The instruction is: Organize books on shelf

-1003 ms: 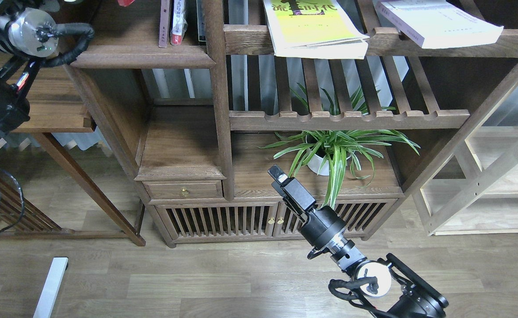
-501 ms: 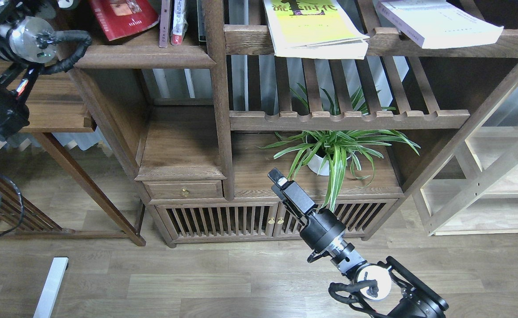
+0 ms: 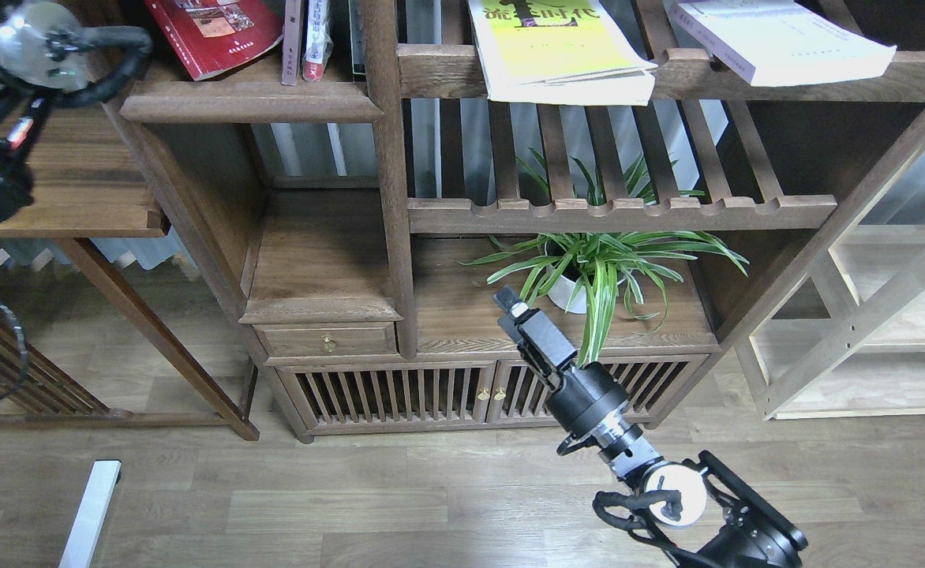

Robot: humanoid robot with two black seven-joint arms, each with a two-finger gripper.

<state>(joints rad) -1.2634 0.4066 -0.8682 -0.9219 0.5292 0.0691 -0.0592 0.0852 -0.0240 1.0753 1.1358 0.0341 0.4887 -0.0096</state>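
The dark red book (image 3: pixel 214 31) leans tilted in the narrow top-left compartment, its lower corner on the shelf (image 3: pixel 249 101), left of the thin upright books (image 3: pixel 306 39). Whether anything holds it is hidden by the view's top edge. The yellow-green book (image 3: pixel 557 49) and the thick white book (image 3: pixel 782 41) lie on the slatted rack (image 3: pixel 447 69) to the right, overhanging its front rail. My left arm's wrist (image 3: pixel 32 43) is at the top left; its gripper is out of view. My right gripper (image 3: pixel 507 301) hangs low in front of the cabinet, empty; its fingers overlap.
A potted spider plant (image 3: pixel 589 272) stands on the lower board just right of my right gripper. A drawer with a brass knob (image 3: pixel 328 343) is below the small compartment. A side table (image 3: pixel 76 189) is on the left, a pale wooden rack (image 3: pixel 889 331) on the right.
The red book has come further into view in the top-left compartment. My left arm has moved up and left. My right gripper has shifted slightly right and up.
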